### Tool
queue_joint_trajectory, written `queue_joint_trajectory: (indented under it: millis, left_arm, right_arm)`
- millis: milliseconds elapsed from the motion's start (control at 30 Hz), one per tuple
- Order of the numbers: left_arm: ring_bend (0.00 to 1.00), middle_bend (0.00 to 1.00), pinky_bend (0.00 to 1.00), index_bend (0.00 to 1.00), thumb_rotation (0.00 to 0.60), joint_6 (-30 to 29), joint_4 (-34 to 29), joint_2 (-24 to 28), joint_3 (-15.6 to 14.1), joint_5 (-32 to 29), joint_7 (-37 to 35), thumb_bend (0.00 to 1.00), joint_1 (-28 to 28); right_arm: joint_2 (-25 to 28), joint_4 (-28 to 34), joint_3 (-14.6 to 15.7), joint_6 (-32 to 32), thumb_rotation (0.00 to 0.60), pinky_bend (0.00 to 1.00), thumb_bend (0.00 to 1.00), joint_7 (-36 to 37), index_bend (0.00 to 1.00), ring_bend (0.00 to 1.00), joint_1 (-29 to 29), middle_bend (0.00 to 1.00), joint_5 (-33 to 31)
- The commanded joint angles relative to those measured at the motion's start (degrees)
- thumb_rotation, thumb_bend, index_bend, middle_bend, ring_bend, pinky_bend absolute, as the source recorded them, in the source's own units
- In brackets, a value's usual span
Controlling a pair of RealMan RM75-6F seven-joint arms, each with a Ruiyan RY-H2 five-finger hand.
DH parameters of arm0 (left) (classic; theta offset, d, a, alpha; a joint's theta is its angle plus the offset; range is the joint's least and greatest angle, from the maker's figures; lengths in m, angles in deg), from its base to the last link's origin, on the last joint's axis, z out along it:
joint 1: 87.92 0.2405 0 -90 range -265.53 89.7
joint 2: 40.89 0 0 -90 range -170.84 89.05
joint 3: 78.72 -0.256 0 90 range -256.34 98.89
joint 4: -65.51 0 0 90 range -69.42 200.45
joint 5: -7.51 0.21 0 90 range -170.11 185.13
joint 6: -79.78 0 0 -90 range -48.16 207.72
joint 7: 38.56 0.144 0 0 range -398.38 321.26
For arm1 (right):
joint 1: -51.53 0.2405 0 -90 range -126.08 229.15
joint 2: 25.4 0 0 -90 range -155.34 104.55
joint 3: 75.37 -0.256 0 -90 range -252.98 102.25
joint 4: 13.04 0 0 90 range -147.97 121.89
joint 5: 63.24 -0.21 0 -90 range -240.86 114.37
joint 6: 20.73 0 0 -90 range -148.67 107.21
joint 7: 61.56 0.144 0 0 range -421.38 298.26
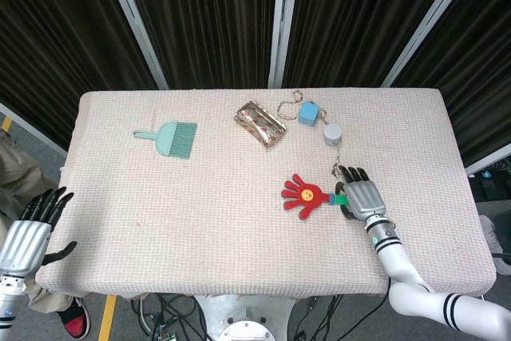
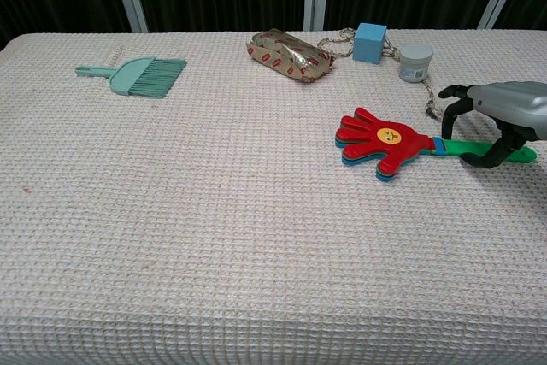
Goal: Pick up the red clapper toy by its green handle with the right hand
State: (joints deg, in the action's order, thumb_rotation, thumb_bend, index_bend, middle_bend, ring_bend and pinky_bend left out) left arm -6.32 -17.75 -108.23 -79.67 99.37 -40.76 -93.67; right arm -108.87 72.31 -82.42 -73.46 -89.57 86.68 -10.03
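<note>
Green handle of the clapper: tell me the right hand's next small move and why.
Probably close the fingers fully around the green handle before lifting. The right hand arches over it, thumb touching its near edge, while the red clapper toy lies flat on the table.

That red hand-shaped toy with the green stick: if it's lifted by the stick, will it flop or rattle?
The red clapper toy looks like stacked thin plastic layers, so they would probably swing and clack. The green handle looks stiff and narrow, so it might twist in the right hand. It is probably light.

no legible text on anything
</note>
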Motion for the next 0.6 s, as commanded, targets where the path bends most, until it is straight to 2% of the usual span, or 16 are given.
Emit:
queue_joint_trajectory:
  millis: [33, 167, 367, 467, 600]
  left_arm:
    - [0.00, 0.03, 0.12, 0.08, 0.600, 0.2, 0.0, -0.2, 0.0, -0.2, 0.0, 0.19, 0.0]
    - [0.00, 0.03, 0.12, 0.08, 0.600, 0.5, 0.2, -0.3, 0.1, -0.5, -0.1, 0.19, -0.1]
    - [0.00, 0.03, 0.12, 0.08, 0.600, 0.5, 0.2, -0.4, 0.1, -0.8, -1.3, 0.19, 0.0]
    - [0.00, 0.03, 0.12, 0.08, 0.600, 0.1, 0.3, -0.4, 0.1, -0.7, -2.0, 0.19, 0.1]
    - [0.00, 0.03, 0.12, 0.08, 0.600, -0.5, 0.6, -0.5, 0.2, -0.5, -3.2, 0.19, 0.3]
  right_arm:
    - [-0.1, -0.1, 0.0, -0.2, 0.600, 0.00, 0.32, 0.3, 0.41, 0.00, 0.1, 0.00, -0.1]
    - [-0.3, -0.3, 0.2, -0.8, 0.600, 0.00, 0.32, 0.5, 0.42, 0.00, 0.1, 0.00, 0.2]
    - [-0.9, -0.5, 0.3, -2.1, 0.600, 0.00, 0.35, 1.1, 0.51, 0.00, -0.1, 0.02, 0.9]
    - [-1.3, -0.7, -0.1, -3.9, 0.600, 0.00, 0.37, 3.4, 0.56, 0.00, -0.7, 0.06, 3.0]
    - [-1.9, -1.8, -0.6, -6.3, 0.600, 0.00, 0.42, 8.0, 0.63, 0.00, -1.8, 0.19, 7.0]
